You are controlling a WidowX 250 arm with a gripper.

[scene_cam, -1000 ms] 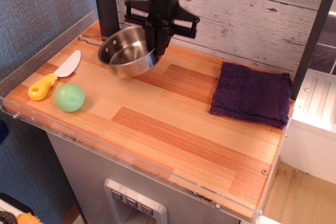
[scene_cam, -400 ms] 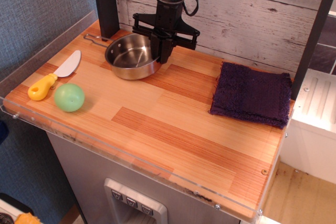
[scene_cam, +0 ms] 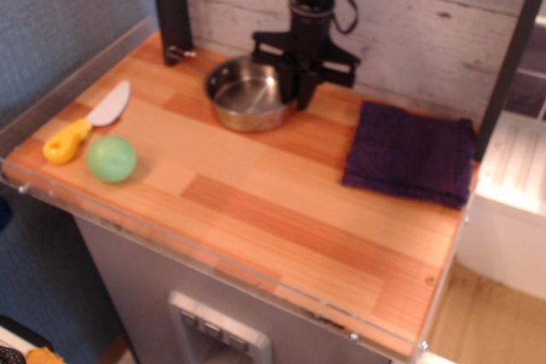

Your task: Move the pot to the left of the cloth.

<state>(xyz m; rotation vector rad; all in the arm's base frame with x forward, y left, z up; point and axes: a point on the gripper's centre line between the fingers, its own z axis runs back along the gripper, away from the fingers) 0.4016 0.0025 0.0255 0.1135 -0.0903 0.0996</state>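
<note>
The pot [scene_cam: 247, 95], a shiny steel pan with a thin wire handle pointing back left, sits low at the back middle of the wooden table. I cannot tell whether it rests on the wood or hangs just above it. My gripper [scene_cam: 299, 95] comes straight down from above and is shut on the pot's right rim. The cloth [scene_cam: 411, 155], a dark purple folded towel, lies at the right edge of the table. A strip of bare wood separates it from the pot on its left.
A green ball [scene_cam: 111, 158] and a yellow-handled knife [scene_cam: 81, 130] lie at the front left. A dark post [scene_cam: 169, 2] stands at the back left and a white plank wall [scene_cam: 426, 14] runs behind. A clear raised rim [scene_cam: 64, 70] lines the table's front edge.
The gripper has carried the pot to the right, from the back left towards the cloth, and lowered it from a tilted, lifted pose to level near the table.
</note>
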